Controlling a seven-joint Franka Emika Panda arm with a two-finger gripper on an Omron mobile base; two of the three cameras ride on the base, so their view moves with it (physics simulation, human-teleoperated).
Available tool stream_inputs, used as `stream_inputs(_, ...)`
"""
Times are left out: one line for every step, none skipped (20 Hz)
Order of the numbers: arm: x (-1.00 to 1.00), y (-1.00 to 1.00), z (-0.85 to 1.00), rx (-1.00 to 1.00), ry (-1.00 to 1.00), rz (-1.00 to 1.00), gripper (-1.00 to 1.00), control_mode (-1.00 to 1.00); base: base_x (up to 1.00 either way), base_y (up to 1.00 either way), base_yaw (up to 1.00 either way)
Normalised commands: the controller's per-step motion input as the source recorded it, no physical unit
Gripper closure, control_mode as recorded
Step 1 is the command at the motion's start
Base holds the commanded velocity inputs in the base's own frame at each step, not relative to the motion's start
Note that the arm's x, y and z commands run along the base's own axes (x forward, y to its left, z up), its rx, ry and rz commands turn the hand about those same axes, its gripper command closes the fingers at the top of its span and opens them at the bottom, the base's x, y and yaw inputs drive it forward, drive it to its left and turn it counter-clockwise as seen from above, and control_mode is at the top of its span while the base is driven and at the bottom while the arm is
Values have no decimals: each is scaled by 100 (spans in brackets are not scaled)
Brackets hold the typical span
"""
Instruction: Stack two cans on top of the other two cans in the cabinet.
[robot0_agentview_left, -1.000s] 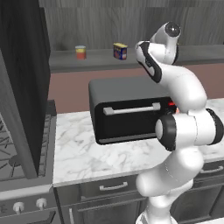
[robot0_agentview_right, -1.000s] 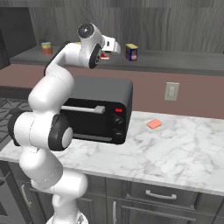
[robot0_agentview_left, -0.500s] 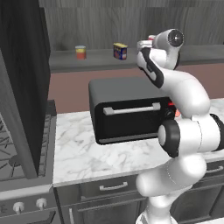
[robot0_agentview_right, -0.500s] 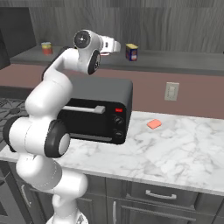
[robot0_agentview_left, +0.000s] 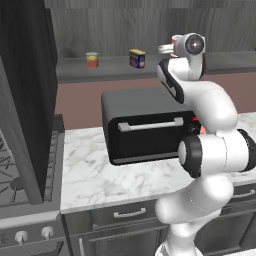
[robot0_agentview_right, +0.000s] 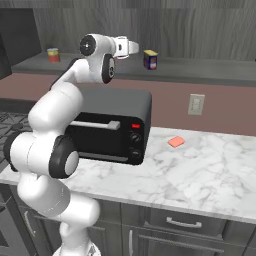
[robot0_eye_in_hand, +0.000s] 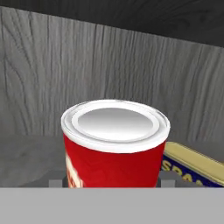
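A red can (robot0_eye_in_hand: 114, 148) with a whitish top rim stands upright between my fingers, and my gripper (robot0_eye_in_hand: 111, 181) is shut on it. The gripper (robot0_agentview_right: 131, 48) hangs in front of the cabinet (robot0_agentview_right: 200, 70), above its grey ledge. It sits just left of a dark-blue can with a yellow top (robot0_agentview_right: 150, 59), whose top edge also shows low on the right in the hand view (robot0_eye_in_hand: 192, 164). In the left base view the gripper (robot0_agentview_left: 166, 49) is to the right of another blue can (robot0_agentview_left: 137, 58). A short orange-red can (robot0_agentview_left: 92, 59) stands further left on the ledge (robot0_agentview_right: 53, 54).
A black oven box with a silver handle (robot0_agentview_left: 147, 127) sits on the marble counter (robot0_agentview_right: 200, 170) under the arm. A tall black panel (robot0_agentview_left: 25, 95) rises at the left above a stove. A small orange pad (robot0_agentview_right: 175, 142) lies on the counter near a wall outlet (robot0_agentview_right: 196, 104).
The arm's upper part has straightened. The hand, with the red can in it, has moved a little further in over the cabinet ledge, towards the blue can.
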Motion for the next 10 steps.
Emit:
stream_inputs(0, 0, 29, -6, 0, -9, 100, -100, 0, 0, 0)
stream_inputs(0, 0, 29, -5, 0, -8, 100, -100, 0, 0, 0)
stream_inputs(0, 0, 32, -4, 0, -7, 100, -100, 0, 0, 0)
stream_inputs(0, 0, 32, -3, 0, -7, 100, -100, 0, 0, 0)
stream_inputs(0, 0, 29, -3, 0, -7, 100, -100, 0, 0, 0)
stream_inputs(0, 0, 27, -3, 0, -7, 100, -100, 0, 0, 0)
stream_inputs(0, 0, 24, 0, 0, -7, 100, -100, 0, 0, 0)
stream_inputs(-6, -4, 17, 0, 0, -8, 100, -100, 0, 0, 0)
stream_inputs(-4, -9, 14, 0, 0, -9, 100, -100, 0, 0, 0)
stream_inputs(-8, -12, 9, 0, 0, -9, 100, -100, 0, 0, 0)
